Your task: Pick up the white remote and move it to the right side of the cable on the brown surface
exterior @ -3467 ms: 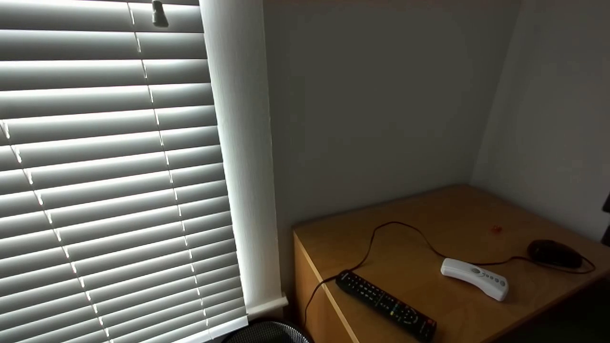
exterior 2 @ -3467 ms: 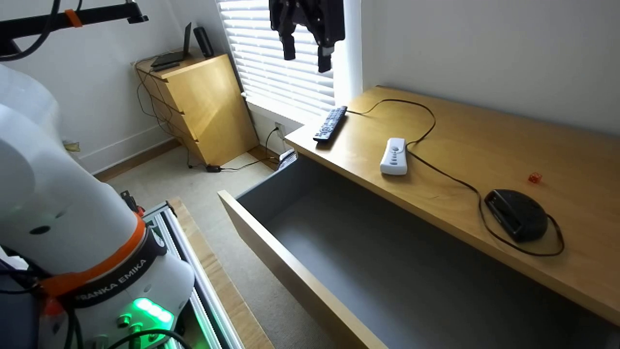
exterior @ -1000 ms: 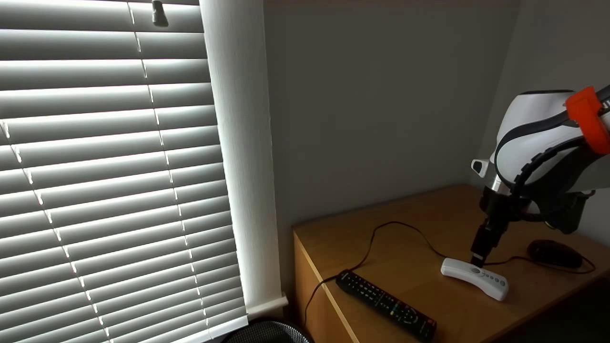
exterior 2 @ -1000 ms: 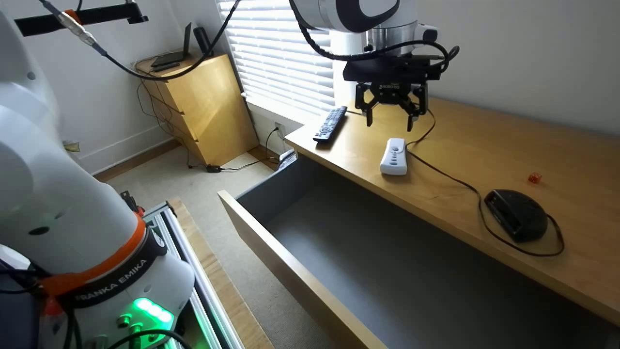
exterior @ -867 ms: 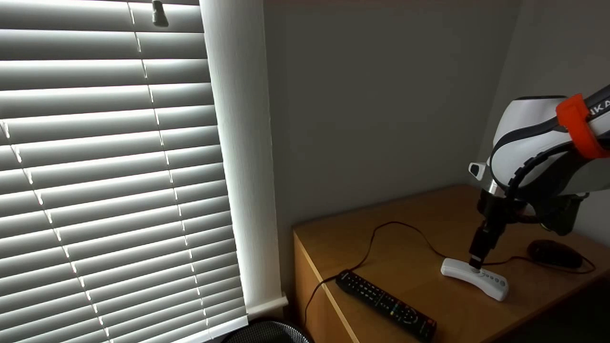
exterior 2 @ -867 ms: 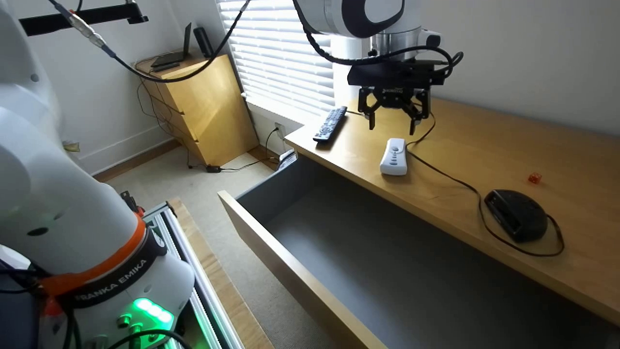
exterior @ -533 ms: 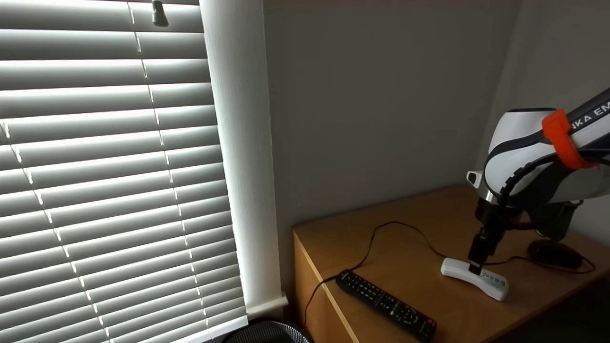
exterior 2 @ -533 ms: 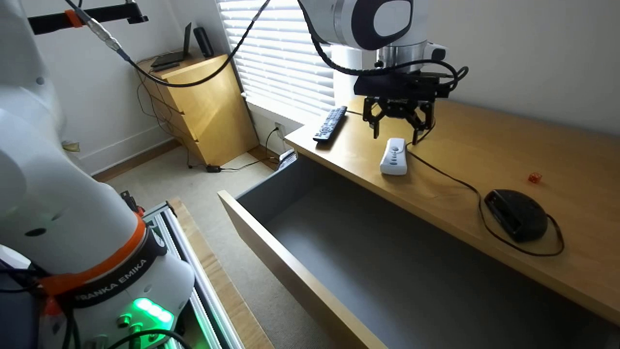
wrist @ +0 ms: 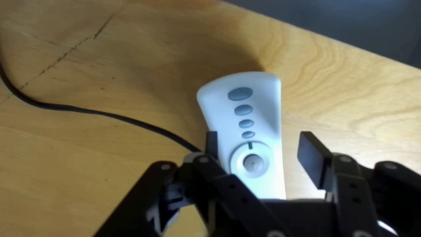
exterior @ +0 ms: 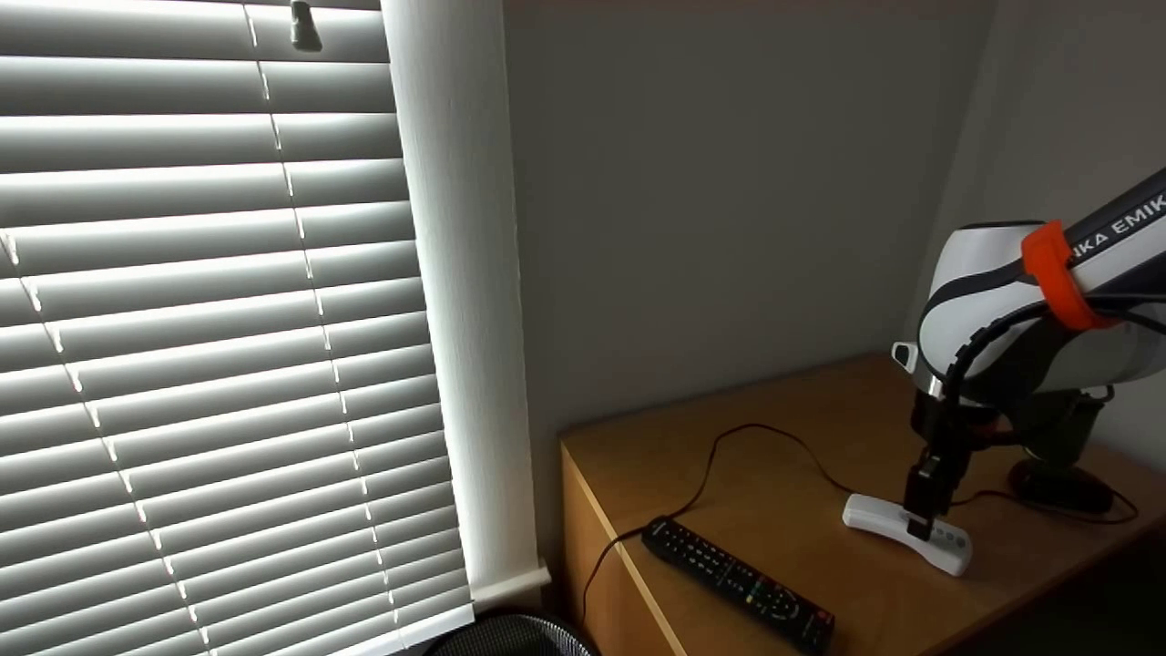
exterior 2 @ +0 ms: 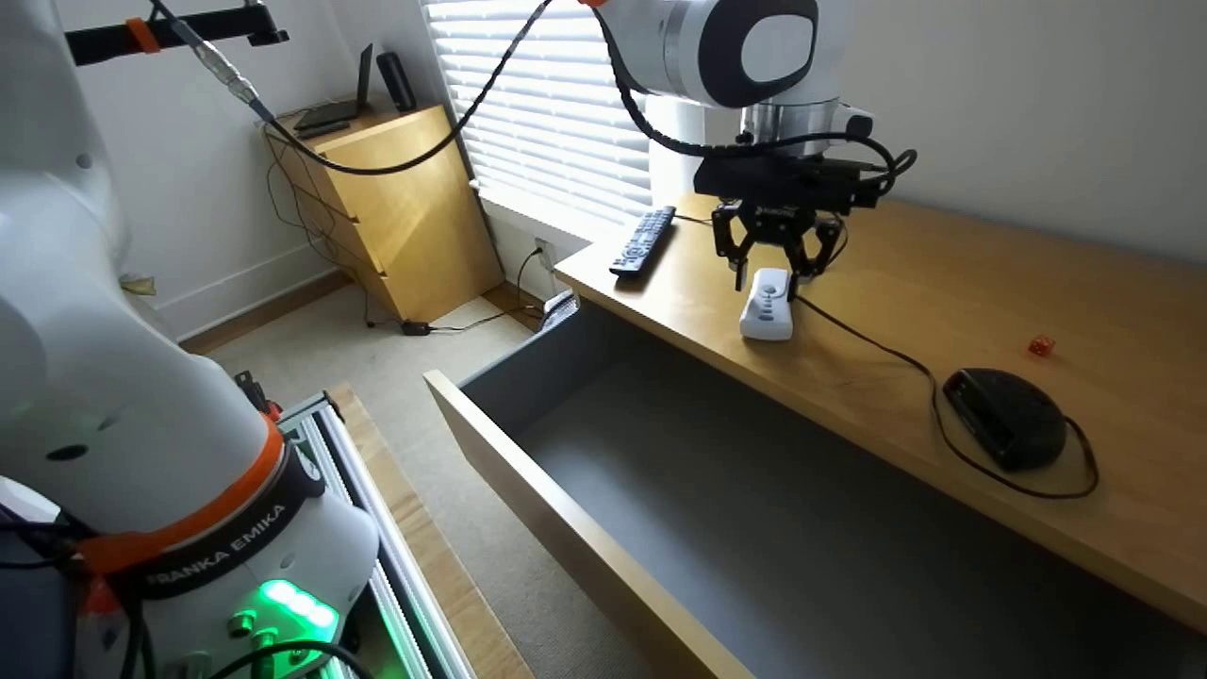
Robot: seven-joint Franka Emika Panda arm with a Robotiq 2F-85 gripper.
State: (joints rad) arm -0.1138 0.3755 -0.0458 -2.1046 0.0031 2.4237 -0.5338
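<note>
1. Below the hand [exterior 2: 768, 281], in an exterior view, a drawer [exterior 2: 717, 471] stands pulled out from under the front edge of the light-brown table [exterior 2: 943, 283]; its grey floor and walls show.
2. A black mesh bin [exterior: 524, 629] is well apart from the hand, low and to the left in an exterior view; only its upper part shows, and its contents cannot be seen.
3. The hand points down with fingers spread, one on each side of the white remote [wrist: 253, 138], which lies on the table, buttons up.
4. In the wrist view, one finger is at the remote's edge, touching or just beside it, I cannot tell which; a gap separates the other finger from it.
5. On the closer finger's side, the thin dark cable [wrist: 128, 119] curves across the table and passes out of sight behind that finger.
6. Left of the hand in an exterior view lies a long black remote [exterior 2: 644, 241].
7. Well to the hand's right there, the cable curls around a dark rounded object [exterior 2: 1009, 415], with a small red cube [exterior 2: 1041, 346] near it.
</note>
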